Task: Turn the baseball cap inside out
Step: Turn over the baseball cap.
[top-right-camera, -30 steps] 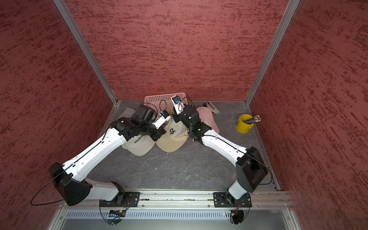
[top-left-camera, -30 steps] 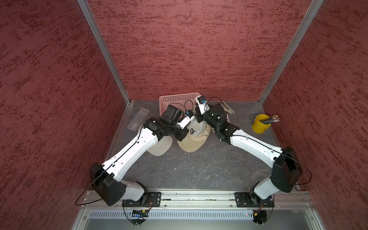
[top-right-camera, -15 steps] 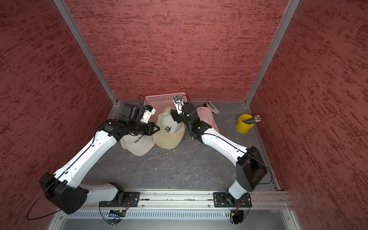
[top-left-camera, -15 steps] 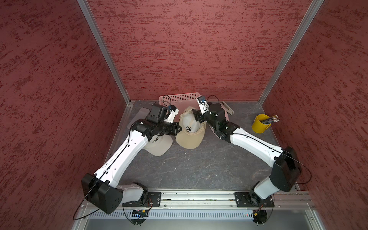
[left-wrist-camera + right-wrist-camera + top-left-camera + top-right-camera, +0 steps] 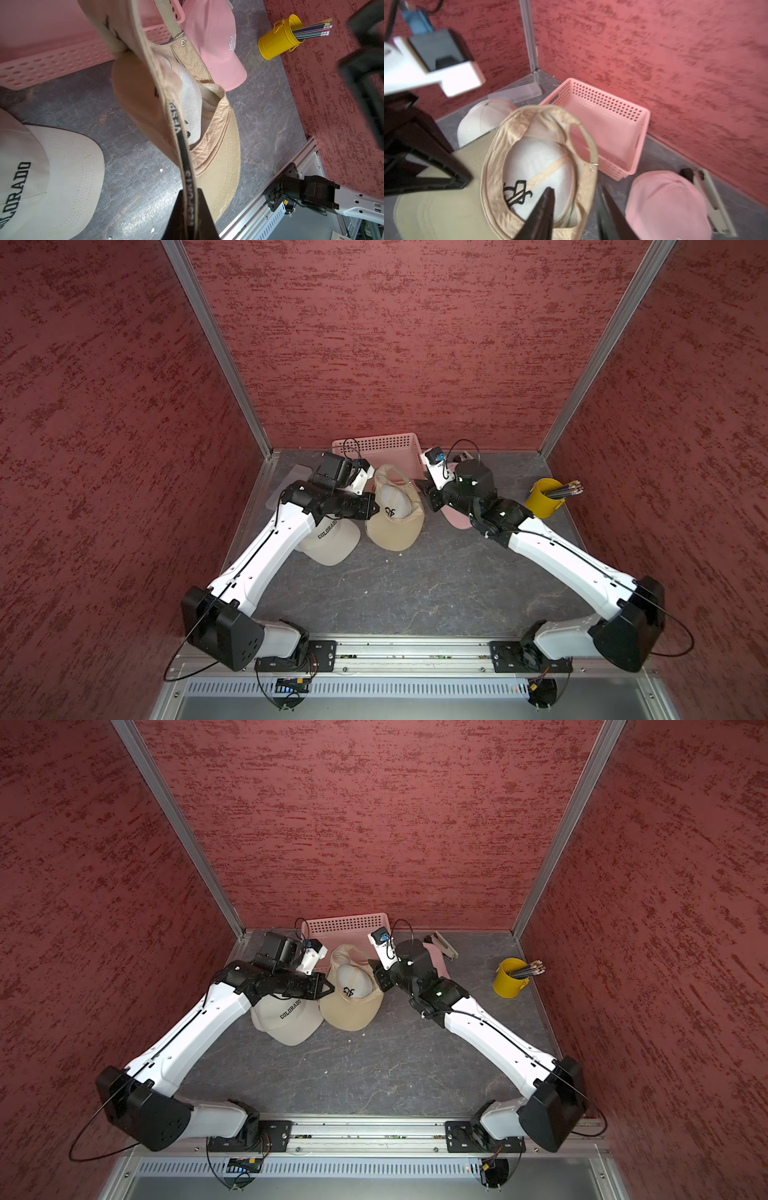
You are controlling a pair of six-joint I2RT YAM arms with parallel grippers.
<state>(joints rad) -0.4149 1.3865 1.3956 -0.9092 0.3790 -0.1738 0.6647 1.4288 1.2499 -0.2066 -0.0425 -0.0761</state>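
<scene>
Your tan baseball cap point(image 5: 395, 531) point(image 5: 351, 1011) shows in both top views at the back middle of the grey, stone-veined desk point(image 5: 415, 593). Its opening faces up, baring pale mesh lining and a black stitched logo, and its stiff ribbed brim hangs clear of the desk. Only the left wrist view shows the left jaws clamped on the cap's rim, pinching a black printed sweatband. Only the right wrist view shows the right jaws standing apart, clear of the opposite rim (not visibly pressing it). A cream cap lettered COLORADO point(image 5: 291, 1023) lies just beside it. A soft pink cap point(image 5: 670, 203), a perforated pink plastic basket point(image 5: 612, 99) and a yellow cup of pencils point(image 5: 276, 39) sit near.
</scene>
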